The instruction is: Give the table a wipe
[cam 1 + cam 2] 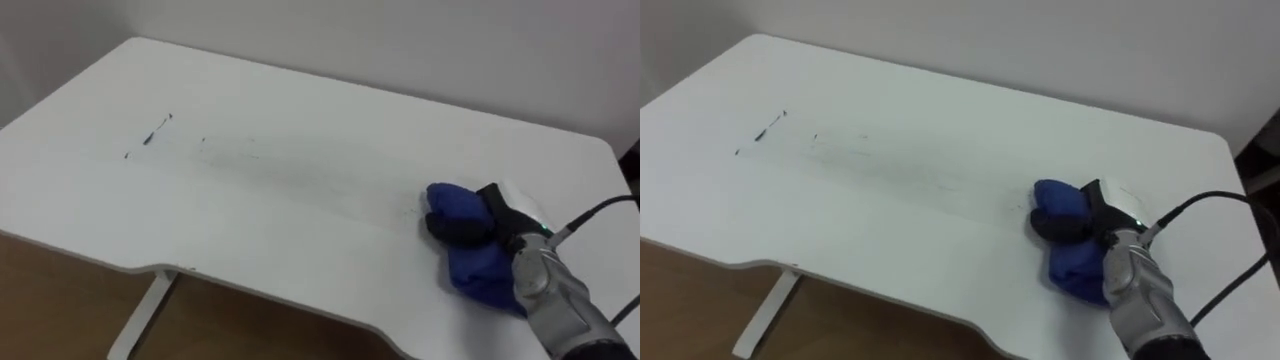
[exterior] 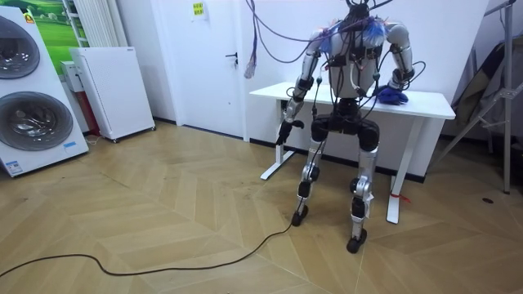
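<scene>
The worktop point(image 1: 300, 120) is showing plain white, with thin dark streaks point(image 1: 157, 133) marking its left part. A deep blue cloth point(image 1: 478, 272) is contrasting with the black robot hand point(image 1: 465, 230). The floor point(image 2: 163, 212) is showing brown herringbone wood.

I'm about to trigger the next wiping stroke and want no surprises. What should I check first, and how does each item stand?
1. Blue cloth held by the right hand: ok, fingers curled over it.
2. Cloth resting on the table: ok.
3. Dark marks wiped: not ok, they sit far to the left of the cloth.
4. Path from cloth to marks free of things: ok.
5. Left hand away from the table top: ok, it hangs at the robot's side.
6. Enough pressure on the cloth: cannot tell.
</scene>
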Robot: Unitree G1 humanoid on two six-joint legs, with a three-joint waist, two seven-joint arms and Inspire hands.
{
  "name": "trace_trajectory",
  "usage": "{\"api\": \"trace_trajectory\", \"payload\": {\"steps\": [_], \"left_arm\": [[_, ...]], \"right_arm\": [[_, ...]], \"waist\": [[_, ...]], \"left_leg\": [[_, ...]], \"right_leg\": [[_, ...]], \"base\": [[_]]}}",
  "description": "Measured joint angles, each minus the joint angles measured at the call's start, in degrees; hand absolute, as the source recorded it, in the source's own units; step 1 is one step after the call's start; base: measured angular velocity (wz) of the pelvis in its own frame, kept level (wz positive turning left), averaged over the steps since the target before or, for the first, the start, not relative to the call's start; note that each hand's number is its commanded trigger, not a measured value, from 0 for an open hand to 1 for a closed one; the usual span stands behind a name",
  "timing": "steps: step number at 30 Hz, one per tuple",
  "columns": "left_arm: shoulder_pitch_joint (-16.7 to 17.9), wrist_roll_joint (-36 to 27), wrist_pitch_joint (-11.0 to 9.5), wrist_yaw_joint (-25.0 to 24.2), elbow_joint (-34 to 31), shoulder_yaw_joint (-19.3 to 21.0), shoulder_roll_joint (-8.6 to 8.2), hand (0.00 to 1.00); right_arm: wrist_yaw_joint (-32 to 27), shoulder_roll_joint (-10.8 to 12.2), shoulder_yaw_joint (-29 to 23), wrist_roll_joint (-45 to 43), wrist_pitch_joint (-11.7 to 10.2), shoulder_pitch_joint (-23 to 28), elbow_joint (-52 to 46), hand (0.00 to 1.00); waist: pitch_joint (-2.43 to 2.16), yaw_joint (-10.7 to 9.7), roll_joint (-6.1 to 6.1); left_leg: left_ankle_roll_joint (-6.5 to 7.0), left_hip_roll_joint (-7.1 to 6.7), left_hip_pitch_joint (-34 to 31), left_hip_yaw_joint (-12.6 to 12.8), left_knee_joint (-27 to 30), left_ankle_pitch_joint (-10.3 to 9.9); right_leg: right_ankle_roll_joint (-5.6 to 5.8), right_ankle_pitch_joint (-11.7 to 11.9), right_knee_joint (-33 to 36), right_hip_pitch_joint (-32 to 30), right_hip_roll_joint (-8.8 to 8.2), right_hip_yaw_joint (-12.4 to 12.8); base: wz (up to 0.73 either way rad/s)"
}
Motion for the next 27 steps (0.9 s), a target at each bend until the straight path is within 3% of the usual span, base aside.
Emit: {"api": "trace_trajectory", "payload": {"steps": [7,8,9,10,15,21,23,24,25,27], "left_arm": [[-0.51,-0.04,-0.05,1.32,-0.03,-2.14,-0.64,0.00],[-0.67,-0.04,-0.07,1.70,-0.03,-2.39,-0.83,0.00],[-0.77,-0.05,-0.11,1.90,-0.03,-2.42,-0.91,0.00],[-1.09,-0.05,-0.13,2.08,-0.03,-2.43,-0.92,0.00],[-1.94,-0.12,-0.54,2.39,-0.07,-2.46,-1.02,0.00],[-3.76,-0.20,-2.56,2.38,-0.21,-2.16,-1.63,0.00],[-4.22,-1.31,-3.04,2.38,-0.47,-1.84,-1.58,0.00],[-4.34,-1.60,-3.17,2.38,-0.47,-1.84,-1.59,0.00],[-4.45,-2.21,-3.44,2.38,-0.47,-1.85,-1.61,0.00],[-4.61,-2.68,-3.69,2.39,-0.47,-1.87,-1.61,0.00]], "right_arm": [[-3.54,0.02,-0.12,-1.88,-0.98,5.27,-6.60,0.00],[-3.79,0.02,-0.12,-1.89,-0.91,5.78,-7.39,0.35],[-3.79,0.00,-0.12,-1.89,-0.87,6.09,-8.02,0.81],[-3.78,0.01,-0.09,-1.87,-0.91,6.82,-9.28,1.00],[-3.68,0.00,-0.13,-1.88,-0.91,7.37,-10.98,1.00],[-3.34,0.00,-0.20,-2.10,-1.09,7.37,-11.12,1.00],[-3.05,0.00,-0.22,-2.09,-1.11,7.38,-11.13,0.61],[-3.05,0.00,-0.22,-2.09,-1.11,7.38,-11.13,0.08],[-3.05,0.00,-0.23,-2.09,-1.12,7.46,-11.13,0.00],[-3.06,0.00,-0.22,-2.14,-1.11,7.68,-11.13,0.00]], "waist": [[0.04,-1.15,0.27],[-0.03,-1.20,0.32],[-0.03,-1.23,0.36],[0.01,-1.33,0.45],[-0.10,-2.52,1.01],[-0.09,-2.66,1.07],[0.13,-3.04,0.81],[0.19,-3.25,0.76],[0.23,-3.50,0.72],[0.24,-3.53,0.67]], "left_leg": [[0.00,0.03,-0.91,1.18,0.08,0.00],[0.02,0.08,-0.91,2.08,0.17,0.01],[0.02,0.11,-0.91,2.48,0.22,0.01],[0.02,0.21,-0.90,3.10,0.29,0.01],[0.04,0.33,-0.89,4.18,0.31,0.02],[0.11,0.50,-1.29,5.97,0.31,0.06],[0.12,0.49,-1.33,6.04,0.32,0.06],[0.12,0.49,-1.36,6.04,0.32,0.06],[0.13,0.49,-1.39,6.11,0.32,0.06],[0.14,0.49,-1.49,6.20,0.30,0.05]], "right_leg": [[0.00,0.00,-0.81,-0.23,0.02,-0.10],[0.00,0.00,-0.80,-0.21,-0.08,-0.03],[0.00,0.00,-0.81,-0.21,-0.10,-0.01],[0.00,0.01,-0.80,-0.20,-0.09,-0.01],[0.00,0.01,-0.77,-0.27,-0.15,0.09],[0.00,0.01,0.18,-1.96,-0.29,1.57],[0.00,0.01,0.18,-1.99,-0.32,1.57],[0.00,0.00,0.17,-2.00,-0.32,1.57],[0.00,0.00,0.14,-2.05,-0.32,1.57],[0.00,0.00,0.15,-2.29,-0.32,1.71]], "base": [[0.02],[-0.03],[-0.04],[0.00],[-0.01],[-0.13],[0.00],[0.00],[0.00],[-0.04]]}}
